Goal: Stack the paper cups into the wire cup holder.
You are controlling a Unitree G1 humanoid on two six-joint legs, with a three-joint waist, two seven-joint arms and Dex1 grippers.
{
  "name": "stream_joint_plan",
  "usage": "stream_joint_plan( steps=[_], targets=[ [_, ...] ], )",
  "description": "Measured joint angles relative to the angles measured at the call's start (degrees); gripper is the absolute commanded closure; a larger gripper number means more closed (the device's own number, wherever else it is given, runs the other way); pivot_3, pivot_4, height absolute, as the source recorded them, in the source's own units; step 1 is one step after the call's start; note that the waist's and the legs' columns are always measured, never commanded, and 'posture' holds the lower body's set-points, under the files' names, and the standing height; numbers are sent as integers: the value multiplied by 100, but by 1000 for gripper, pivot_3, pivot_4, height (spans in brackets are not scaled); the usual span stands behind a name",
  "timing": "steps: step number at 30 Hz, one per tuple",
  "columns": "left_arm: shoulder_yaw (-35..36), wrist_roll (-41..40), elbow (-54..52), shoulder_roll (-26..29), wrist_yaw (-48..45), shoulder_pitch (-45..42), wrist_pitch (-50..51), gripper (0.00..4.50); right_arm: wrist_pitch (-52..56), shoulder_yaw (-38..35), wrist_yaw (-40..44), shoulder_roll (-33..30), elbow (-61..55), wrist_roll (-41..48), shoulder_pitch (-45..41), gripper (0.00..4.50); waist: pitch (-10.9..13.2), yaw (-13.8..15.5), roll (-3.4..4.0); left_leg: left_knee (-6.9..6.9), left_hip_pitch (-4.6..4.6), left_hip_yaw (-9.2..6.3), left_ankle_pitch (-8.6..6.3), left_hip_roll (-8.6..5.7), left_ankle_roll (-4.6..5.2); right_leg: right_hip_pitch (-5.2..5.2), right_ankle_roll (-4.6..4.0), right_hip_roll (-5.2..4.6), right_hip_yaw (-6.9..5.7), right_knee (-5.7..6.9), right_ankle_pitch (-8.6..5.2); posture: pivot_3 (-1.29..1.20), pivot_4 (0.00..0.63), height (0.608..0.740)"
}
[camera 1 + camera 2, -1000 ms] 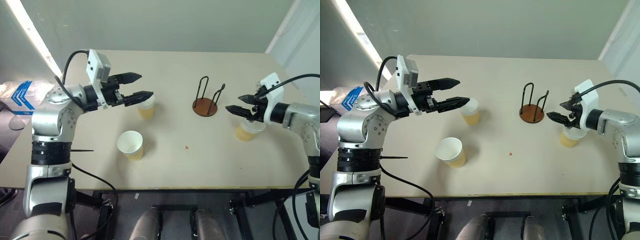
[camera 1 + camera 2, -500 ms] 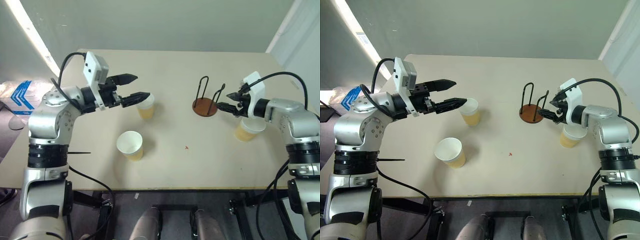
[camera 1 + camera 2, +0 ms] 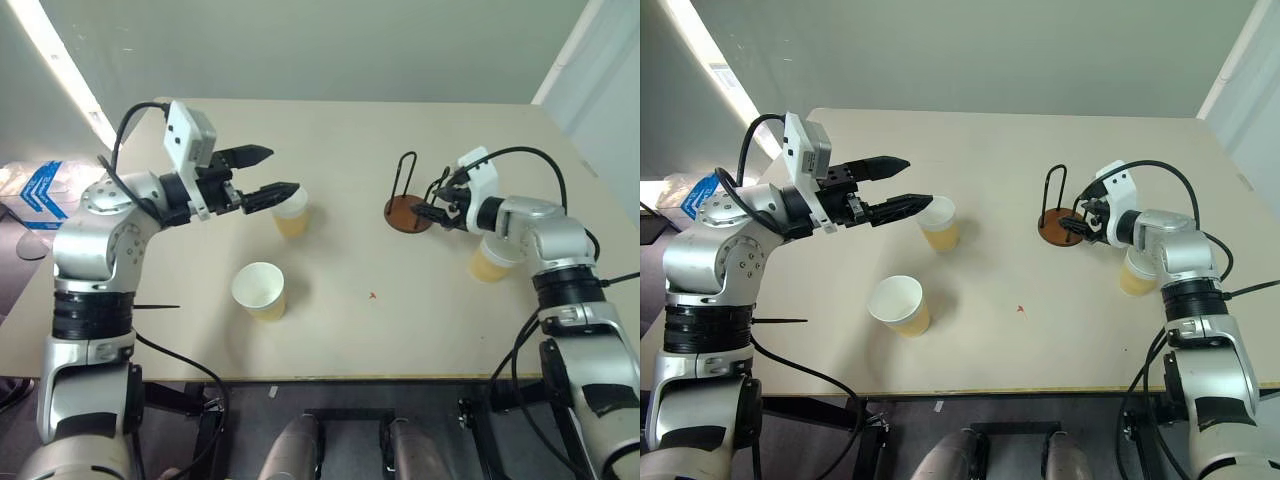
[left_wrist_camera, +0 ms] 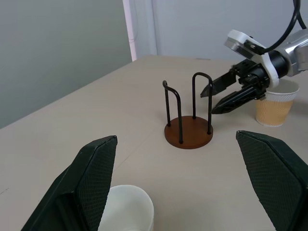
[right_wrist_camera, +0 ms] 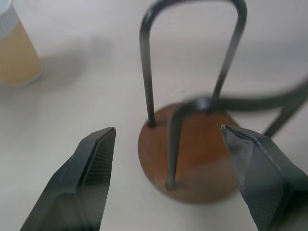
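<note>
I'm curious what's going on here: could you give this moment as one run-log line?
left gripper: open, over a paper cup | right gripper: open, at wire cup holder | holder: empty | cups on table: three

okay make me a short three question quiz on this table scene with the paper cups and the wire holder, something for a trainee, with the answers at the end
1. How many paper cups stand on the table?
2. True or false: a cup already sits inside the wire cup holder.
3. Which pincer is nearest the holder? A) left pincer B) right pincer

Key
1. Three: one under the left pincer tips, one nearer the table's front edge, and one beside the right arm.
2. False: the holder's base is bare, and all the cups stand upright on the table.
3. B: the right pincer is open, its fingers on either side of the holder in the right wrist view. The left pincer is open and holds nothing.
</note>
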Motion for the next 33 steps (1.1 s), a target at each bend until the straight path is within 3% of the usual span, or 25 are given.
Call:
stream_joint_plan(
  steps=[3, 11, 20, 33],
  targets=[
    [0, -5, -1, 0, 3, 0, 1, 132, -70, -7, -54, 78, 82, -8, -66, 1719, 0, 5, 0, 0, -1, -1, -1, 0, -2, -4, -18, 0, -2, 10, -11, 0, 150, 740],
    [0, -19, -16, 0, 12, 15, 7, 132, -55, -50, -30, 56, 79, -2, -68, 4454, 0, 3, 0, 0, -1, -1, 0, 1, -9, -12, -21, 0, -3, 27, -13, 0, 150, 740],
    [-3, -271, -266, -5, -48, 151, 332, 132, 451, -120, 312, -112, -837, 226, 348, 4454, 0, 2, 0, 0, -5, -2, 3, 2, -16, -19, -33, 0, -6, 43, -20, 0, 150, 740],
    [-45, -914, -1225, 893, -1310, 650, 957, 132, 2059, -218, 1030, -1299, -4746, 1437, 1611, 4454, 1, -11, -2, 3, -15, -3, 9, 3, -26, -22, -34, 0, -9, 47, -29, 0, 150, 740]
  ],
)
